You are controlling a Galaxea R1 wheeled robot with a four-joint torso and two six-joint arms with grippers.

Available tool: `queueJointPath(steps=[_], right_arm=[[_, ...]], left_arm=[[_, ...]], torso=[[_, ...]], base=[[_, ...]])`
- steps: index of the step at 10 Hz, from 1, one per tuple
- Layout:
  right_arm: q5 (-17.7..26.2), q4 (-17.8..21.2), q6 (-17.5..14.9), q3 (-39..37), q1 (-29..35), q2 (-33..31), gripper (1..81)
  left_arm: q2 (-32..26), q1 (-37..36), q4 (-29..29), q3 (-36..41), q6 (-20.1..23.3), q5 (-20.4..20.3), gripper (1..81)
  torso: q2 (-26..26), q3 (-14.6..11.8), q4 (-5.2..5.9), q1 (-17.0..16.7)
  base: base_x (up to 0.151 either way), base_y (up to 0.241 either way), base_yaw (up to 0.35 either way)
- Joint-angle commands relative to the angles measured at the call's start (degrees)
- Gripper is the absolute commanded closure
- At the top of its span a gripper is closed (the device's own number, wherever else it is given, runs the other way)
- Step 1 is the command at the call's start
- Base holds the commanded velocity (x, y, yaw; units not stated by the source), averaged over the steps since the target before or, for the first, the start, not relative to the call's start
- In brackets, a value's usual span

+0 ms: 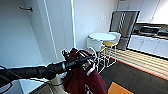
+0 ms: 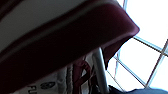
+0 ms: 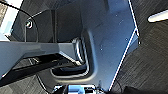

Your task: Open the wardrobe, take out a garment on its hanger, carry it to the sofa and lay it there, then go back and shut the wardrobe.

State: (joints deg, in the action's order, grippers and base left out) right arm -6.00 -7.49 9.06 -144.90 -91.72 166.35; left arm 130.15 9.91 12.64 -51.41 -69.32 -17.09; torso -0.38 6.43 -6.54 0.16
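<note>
White wall [image 1: 22,37] close on left, hook [image 1: 26,9] high on it. Jacket [image 1: 82,81] hangs off left arm [image 1: 32,71], blocks low centre. Round table [image 1: 102,36] and chairs [image 1: 96,47] just beyond it. Dark floor [image 1: 135,77] open to right; fridge [image 1: 123,25] and cabinets [image 1: 150,43] side by side at far end.

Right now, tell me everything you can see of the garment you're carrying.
The garment is a maroon jacket with white striped trim, soft fabric by its look. It hangs low in the head view from the end of the left arm, where the left gripper sits at its top, and its lower part runs off the picture's bottom edge. A white hanger curves out beside the collar. In the left wrist view the maroon cloth and pale striped band hang close over the camera, with a printed label inside.
</note>
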Motion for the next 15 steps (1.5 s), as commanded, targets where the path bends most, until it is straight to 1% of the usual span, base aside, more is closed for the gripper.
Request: queueJointPath(steps=[1,15], right_arm=[[3.45,0.28,0.08,0.06,1.49,-0.47,1.0],[3.45,0.01,0.08,0.06,1.76,-0.21,1.0]], left_arm=[[-0.06,-10.39,2.91,1.75,1.46,-4.79,81.1],[2.05,-10.57,3.0,1.4,1.46,-4.27,81.1]], torso=[[0.0,0.0,0.0,0.0],[0.0,0.0,0.0,0.0]], base=[[0.0,0.0,-0.238],[0.0,0.0,-0.239]])
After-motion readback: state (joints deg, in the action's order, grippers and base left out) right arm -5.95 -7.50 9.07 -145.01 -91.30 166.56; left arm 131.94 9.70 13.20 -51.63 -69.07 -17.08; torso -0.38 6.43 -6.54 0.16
